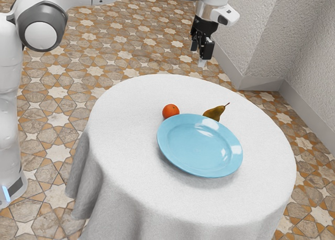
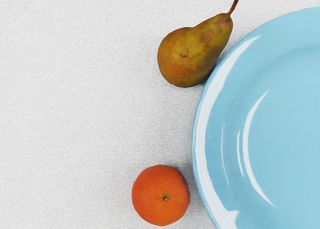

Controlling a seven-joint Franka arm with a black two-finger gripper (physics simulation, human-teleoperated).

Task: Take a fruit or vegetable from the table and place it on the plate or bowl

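Observation:
A light blue plate [image 1: 200,144] lies empty near the middle of the round white-clothed table [image 1: 131,161]. Beside its far rim sit a small orange [image 1: 170,111] and a brown-green pear [image 1: 215,112] lying on its side, both close against the plate's edge. My black gripper [image 1: 204,52] hangs high above the table's far side, well clear of the fruit, with nothing between its fingers, which stand wide apart. From the hand's camera I look straight down on the pear [image 2: 194,51], the orange [image 2: 160,194] and the plate [image 2: 265,119].
The table stands on a patterned tile floor [image 1: 131,46]. A textured grey wall [image 1: 293,35] rises at the exterior view's right, close behind the gripper. White cloth stretches bare on the exterior view's left of the plate.

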